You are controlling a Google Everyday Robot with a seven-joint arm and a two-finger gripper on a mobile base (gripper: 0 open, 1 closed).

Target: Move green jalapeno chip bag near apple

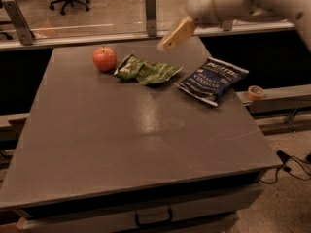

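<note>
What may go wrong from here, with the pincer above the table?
1. The pincer hangs above the green bag; coming down, it may drag the bag away from the apple.
2. A bump may roll the apple.
3. The blue bag lies at the right edge of the table; a sweep may push it off.
</note>
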